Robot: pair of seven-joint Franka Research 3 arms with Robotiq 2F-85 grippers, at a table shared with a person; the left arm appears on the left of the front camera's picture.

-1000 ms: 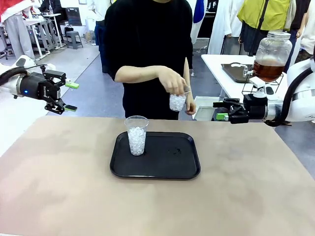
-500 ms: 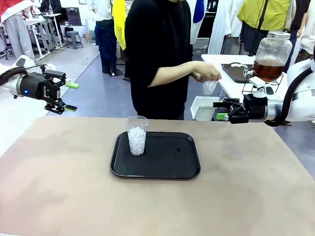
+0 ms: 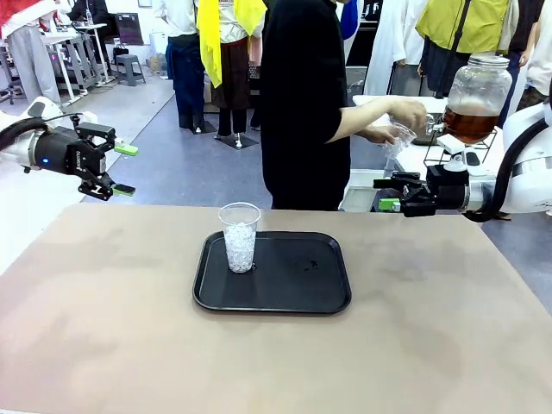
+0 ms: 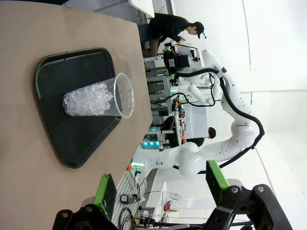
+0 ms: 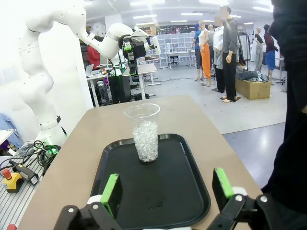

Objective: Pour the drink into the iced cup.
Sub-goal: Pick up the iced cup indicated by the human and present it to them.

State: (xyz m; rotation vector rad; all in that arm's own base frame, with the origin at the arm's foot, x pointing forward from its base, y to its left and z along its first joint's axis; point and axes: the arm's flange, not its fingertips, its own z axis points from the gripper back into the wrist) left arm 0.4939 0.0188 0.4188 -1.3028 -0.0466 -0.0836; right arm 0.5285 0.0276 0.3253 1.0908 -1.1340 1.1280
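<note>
Fill step, I reckon: hand [image 3: 407, 112] holds clear cup [image 3: 398, 138] at jar [image 3: 479, 82] spigot, upper right; drink [image 3: 471, 125] amber inside, flow too small to tell. Iced cup [image 3: 240, 237] on tray [image 3: 302, 280], centre. Left gripper [image 3: 126, 169], right gripper [image 3: 385, 194] spread, empty. Next: pour over the ice.

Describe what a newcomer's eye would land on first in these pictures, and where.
A clear cup of ice stands on the black tray in the middle of the table. Beyond it, a person in black holds a second cup near the spigot of the glass dispenser jar of amber drink. The left gripper and right gripper hang open off either side.
</note>
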